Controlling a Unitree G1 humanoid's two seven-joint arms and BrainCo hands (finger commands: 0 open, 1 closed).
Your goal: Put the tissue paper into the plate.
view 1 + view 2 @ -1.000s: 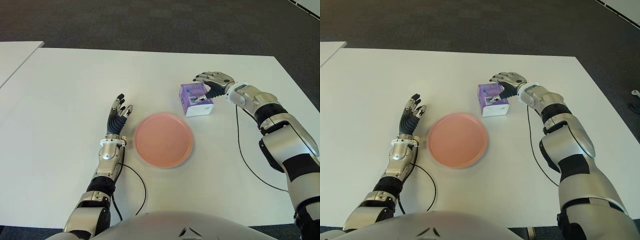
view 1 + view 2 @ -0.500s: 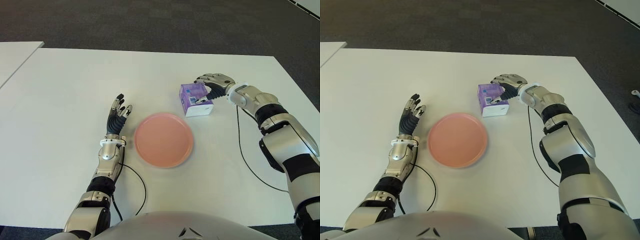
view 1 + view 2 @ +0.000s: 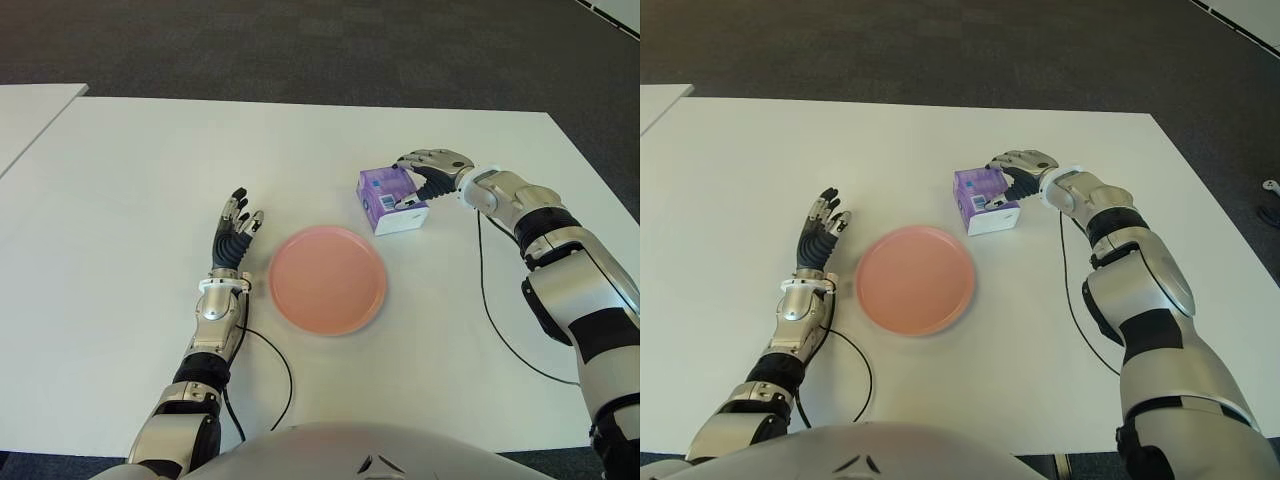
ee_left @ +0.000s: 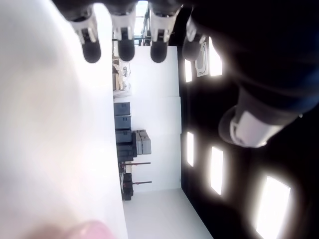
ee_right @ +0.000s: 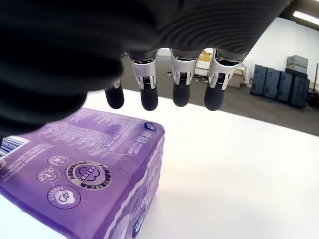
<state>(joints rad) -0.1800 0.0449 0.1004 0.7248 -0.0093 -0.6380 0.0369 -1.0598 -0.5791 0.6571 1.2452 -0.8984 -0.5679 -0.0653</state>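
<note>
The tissue paper is a purple and white pack lying on the white table, just beyond the right side of the pink plate. My right hand arches over the pack's right end. In the right wrist view its fingertips hang spread above the pack, not touching it. The plate holds nothing. My left hand shows open, fingers straight, just left of the plate.
A black cable runs over the table from my right wrist toward the near edge. Another cable loops near my left forearm. A second white table's corner shows at far left. Dark carpet lies beyond the table's far edge.
My right hand has shifted slightly right and settled lower over the pack, whose top has turned a little. The left hand and plate have not moved.
</note>
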